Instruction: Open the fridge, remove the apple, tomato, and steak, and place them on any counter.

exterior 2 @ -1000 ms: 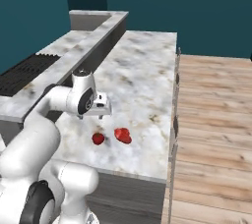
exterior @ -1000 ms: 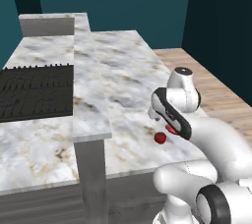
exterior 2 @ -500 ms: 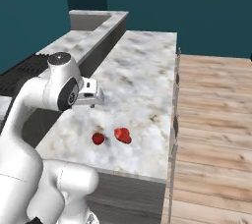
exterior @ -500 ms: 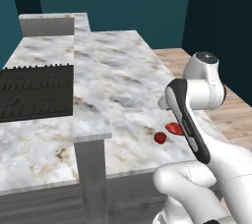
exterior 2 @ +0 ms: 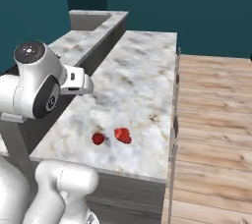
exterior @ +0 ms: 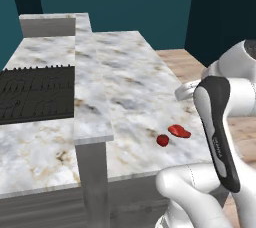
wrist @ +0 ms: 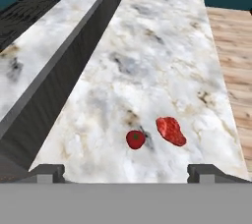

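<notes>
The steak (exterior: 179, 131) (exterior 2: 122, 135) (wrist: 171, 130) lies flat on the marbled counter (exterior: 125, 87) (exterior 2: 142, 70) (wrist: 162, 46) near its front edge. Just left of it sits a small round red fruit (exterior: 162, 140) (exterior 2: 98, 138) (wrist: 135, 139) with a green speck on top; whether it is the apple or the tomato I cannot tell. My gripper (wrist: 127, 173) hangs above and behind both, open, with nothing between its fingers. In the right base view the hand (exterior 2: 78, 81) is raised well over the counter. The fridge is out of view.
A black cooktop (exterior: 35, 92) (wrist: 24, 14) sits on the lower counter to the left, beyond a raised stone ledge (exterior: 87, 87) with a dark grey side wall (wrist: 74, 61). Wooden floor (exterior 2: 211, 120) runs along the counter's right edge.
The arm has risen and pulled back from low over the round red fruit. The steak and the round red fruit stay where they lay on the counter.
</notes>
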Robot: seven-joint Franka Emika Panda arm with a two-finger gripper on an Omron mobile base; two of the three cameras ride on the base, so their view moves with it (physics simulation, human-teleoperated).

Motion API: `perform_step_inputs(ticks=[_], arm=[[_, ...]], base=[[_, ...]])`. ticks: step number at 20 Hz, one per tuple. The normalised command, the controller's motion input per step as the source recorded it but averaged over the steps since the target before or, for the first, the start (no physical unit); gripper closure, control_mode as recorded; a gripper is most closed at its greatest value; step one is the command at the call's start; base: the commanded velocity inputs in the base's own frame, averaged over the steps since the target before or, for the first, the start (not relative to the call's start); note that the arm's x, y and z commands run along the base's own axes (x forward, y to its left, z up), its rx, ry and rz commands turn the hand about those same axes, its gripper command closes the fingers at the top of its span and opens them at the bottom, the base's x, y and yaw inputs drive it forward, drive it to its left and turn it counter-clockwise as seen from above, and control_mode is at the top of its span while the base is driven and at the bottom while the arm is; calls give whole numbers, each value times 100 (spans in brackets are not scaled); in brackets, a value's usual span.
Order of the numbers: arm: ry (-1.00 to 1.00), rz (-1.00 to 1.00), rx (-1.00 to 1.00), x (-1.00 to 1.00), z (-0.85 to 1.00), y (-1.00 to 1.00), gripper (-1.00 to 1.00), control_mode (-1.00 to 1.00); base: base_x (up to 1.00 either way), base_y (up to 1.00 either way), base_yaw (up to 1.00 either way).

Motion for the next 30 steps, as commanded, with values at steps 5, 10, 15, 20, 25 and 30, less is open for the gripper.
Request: perform_step_inputs(ticks=[5, 10, 15, 20, 25, 30], arm=[[-17, -5, 0, -57, 42, 9, -100, -100], [0, -3, -4, -23, 0, 18, -100, -100], [0, -2, -1, -39, 0, 0, -100, -100], [0, 0, 0, -20, 0, 0, -100, -100], [0, 0, 0, 0, 0, 0, -100, 100], [0, 0, 0, 0, 0, 0, -100, 100]], base=[[0, 0, 0], [0, 0, 0], [0, 0, 0], [0, 0, 0], [-15, 1, 12], [-59, -2, 61]])
